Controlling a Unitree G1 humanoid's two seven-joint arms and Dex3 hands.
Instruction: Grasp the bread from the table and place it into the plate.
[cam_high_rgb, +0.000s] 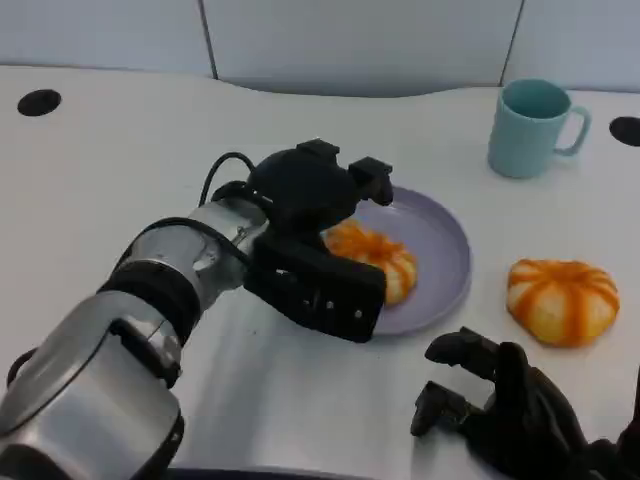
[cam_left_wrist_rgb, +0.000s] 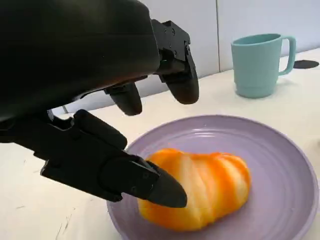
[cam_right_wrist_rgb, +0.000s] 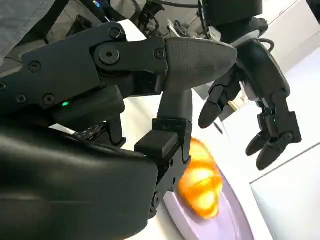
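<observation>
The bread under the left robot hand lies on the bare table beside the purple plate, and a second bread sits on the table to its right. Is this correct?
Not quite. The bread under the left robot hand lies on the purple plate, not on the bare table; the left wrist view shows it resting inside the rim. The rest holds: a second bread sits on the table to its right.
</observation>
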